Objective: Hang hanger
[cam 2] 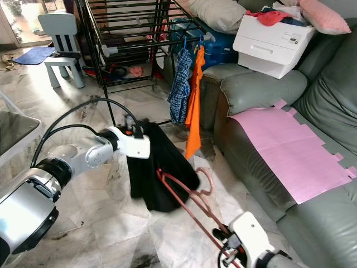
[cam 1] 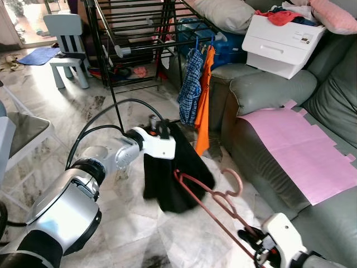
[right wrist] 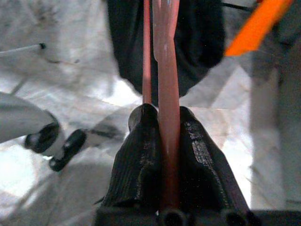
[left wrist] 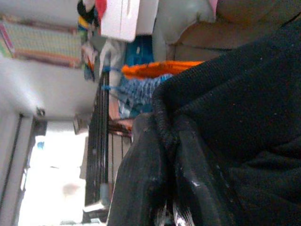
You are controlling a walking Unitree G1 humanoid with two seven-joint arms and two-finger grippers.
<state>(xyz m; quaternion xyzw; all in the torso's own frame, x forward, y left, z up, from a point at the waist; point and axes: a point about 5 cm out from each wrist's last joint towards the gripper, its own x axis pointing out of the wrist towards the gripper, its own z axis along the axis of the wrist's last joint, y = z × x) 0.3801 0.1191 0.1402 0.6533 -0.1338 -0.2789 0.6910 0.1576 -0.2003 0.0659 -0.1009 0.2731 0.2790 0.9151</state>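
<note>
A pink hanger (cam 1: 215,195) is held low over the marble floor, its far end pushed into a black garment (cam 1: 170,170). My right gripper (right wrist: 162,129) is shut on the hanger's near end, at the bottom right of the eye views. My left gripper (cam 1: 160,129) is shut on the top edge of the black garment (left wrist: 235,113) and holds it up, so the cloth hangs beneath it. Behind stands a black drying rack (cam 1: 139,33), with a blue checked shirt (cam 1: 191,84) and an orange garment (cam 1: 204,100) hanging from its right end.
A grey sofa (cam 1: 268,95) with a pink sheet (cam 1: 295,148) runs along the right. A white plastic storage box sits on its arm, under clothes. At the back left stand a small pale-blue chair (cam 1: 67,47) and a blue mat (cam 1: 36,56). Black cables (cam 1: 100,120) loop by my left arm.
</note>
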